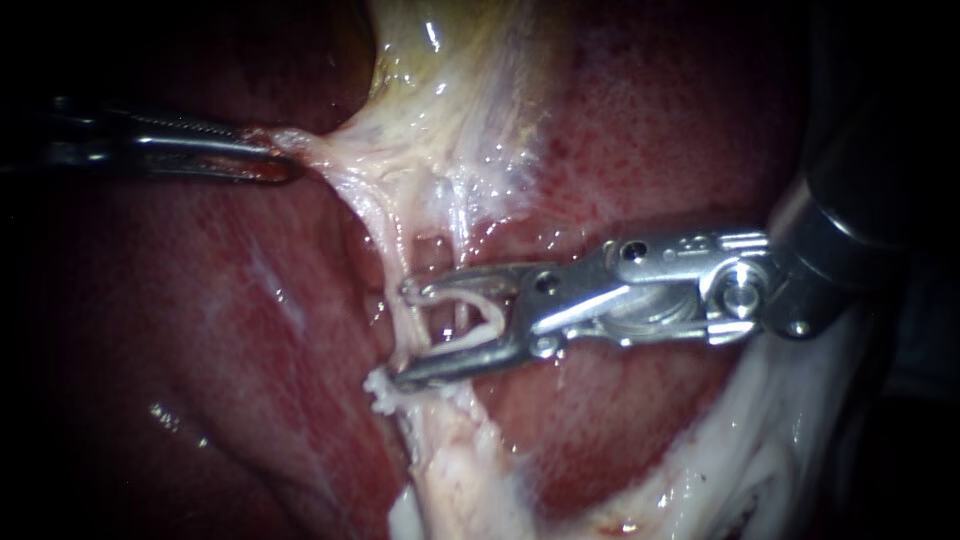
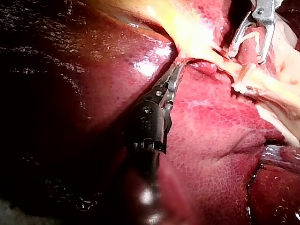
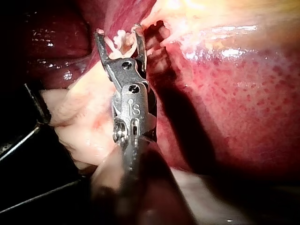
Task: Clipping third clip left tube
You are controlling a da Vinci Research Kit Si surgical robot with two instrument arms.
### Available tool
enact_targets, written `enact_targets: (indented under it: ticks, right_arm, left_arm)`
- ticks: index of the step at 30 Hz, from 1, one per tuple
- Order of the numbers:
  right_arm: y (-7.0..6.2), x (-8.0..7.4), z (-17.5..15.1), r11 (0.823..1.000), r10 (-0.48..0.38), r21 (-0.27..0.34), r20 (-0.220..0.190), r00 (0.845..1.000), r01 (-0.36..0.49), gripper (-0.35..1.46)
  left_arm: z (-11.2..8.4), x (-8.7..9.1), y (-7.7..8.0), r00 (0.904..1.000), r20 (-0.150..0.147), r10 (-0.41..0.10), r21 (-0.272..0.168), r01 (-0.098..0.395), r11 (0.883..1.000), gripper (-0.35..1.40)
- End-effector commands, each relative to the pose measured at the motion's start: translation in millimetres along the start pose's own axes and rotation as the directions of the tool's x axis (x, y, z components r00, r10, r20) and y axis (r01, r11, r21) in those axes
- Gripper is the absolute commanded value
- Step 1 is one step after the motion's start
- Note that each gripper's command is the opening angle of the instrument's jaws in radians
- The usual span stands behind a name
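My left instrument [image 1: 265, 152] [image 2: 176, 71] comes in from the left, its jaws shut on a fold of the pale gallbladder [image 1: 440, 90] and holding it taut. Two thin pale tubes run down from that fold. The left tube [image 1: 385, 235] passes behind the tips of the wide-apart jaws of my right instrument [image 1: 404, 335] [image 3: 119, 33] [image 2: 248, 44]. Those jaws carry a white V-shaped clip [image 1: 470, 325] [image 3: 117, 41], touching it from both sides. The right tube [image 1: 458, 245] goes down behind the clip. Just below the lower jaw a white clip [image 1: 379, 392] [image 2: 240, 86] sits on the tube.
Dark red liver [image 1: 200, 330] [image 3: 243, 93] lies on both sides of the tubes. Pale fatty tissue [image 1: 760, 450] spreads under the right instrument's wrist. Below the clip the tube widens into a whitish stalk [image 1: 455, 470].
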Motion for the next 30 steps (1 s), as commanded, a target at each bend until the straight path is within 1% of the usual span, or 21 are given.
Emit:
enact_targets:
  ticks: [1, 5, 9, 15, 19, 24, 27, 30]
  right_arm:
    - [0.4, -0.3, 0.0, 1.0, 0.008, -0.001, 0.001, 1.0, -0.008, 0.49]
    - [1.8, -1.3, -0.1, 1.0, 0.028, 0.001, 0.002, 1.0, -0.028, 0.49]
    - [2.8, -2.3, -0.2, 0.999, 0.046, 0.004, 0.004, 0.999, -0.046, 0.5]
    - [3.5, -3.5, 0.1, 0.997, 0.07, 0.017, 0.01, 0.997, -0.07, 0.5]
    - [4.0, -3.9, 0.4, 0.997, 0.073, 0.034, 0.017, 0.997, -0.073, 0.5]
    - [5.0, -4.3, 0.7, 0.997, 0.077, 0.031, 0.02, 0.997, -0.077, 0.5]
    - [5.4, -4.2, 0.7, 0.995, 0.094, 0.033, 0.005, 0.996, -0.094, 0.5]
    - [5.6, -4.0, 1.1, 0.991, 0.122, 0.06, -0.013, 0.992, -0.121, 0.5]
  left_arm:
    - [0.0, 0.0, 0.1, 1.0, 0.0, 0.0, 0.0, 0.0, 1.0, -0.35]
    - [0.0, 0.0, 0.3, 1.0, 0.0, 0.0, 0.0, 0.0, 1.0, -0.35]
    - [0.0, 0.1, 0.3, 1.0, 0.0, 0.0, 0.0, 0.0, 1.0, -0.35]
    - [0.0, 0.0, 0.3, 1.0, 0.0, 0.0, 0.0, 0.0, 1.0, -0.35]
    - [0.0, 0.1, 0.3, 1.0, 0.0, 0.0, 0.0, 0.0, 1.0, -0.35]
    - [0.0, 0.1, 0.3, 1.0, 0.0, 0.0, 0.0, 0.0, 1.0, -0.35]
    - [0.0, 0.1, 0.3, 1.0, 0.0, 0.0, 0.0, 0.0, 1.0, -0.35]
    - [0.0, 0.1, 0.3, 1.0, 0.0, 0.0, 0.0, 0.0, 1.0, -0.35]
